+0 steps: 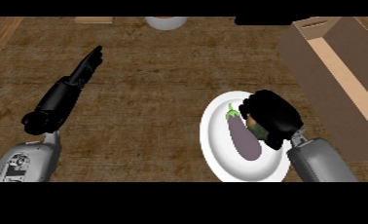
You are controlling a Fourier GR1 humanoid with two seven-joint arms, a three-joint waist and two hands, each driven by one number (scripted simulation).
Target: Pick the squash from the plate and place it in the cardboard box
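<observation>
Right hand (271,116) curled, left hand (84,69) straight
</observation>
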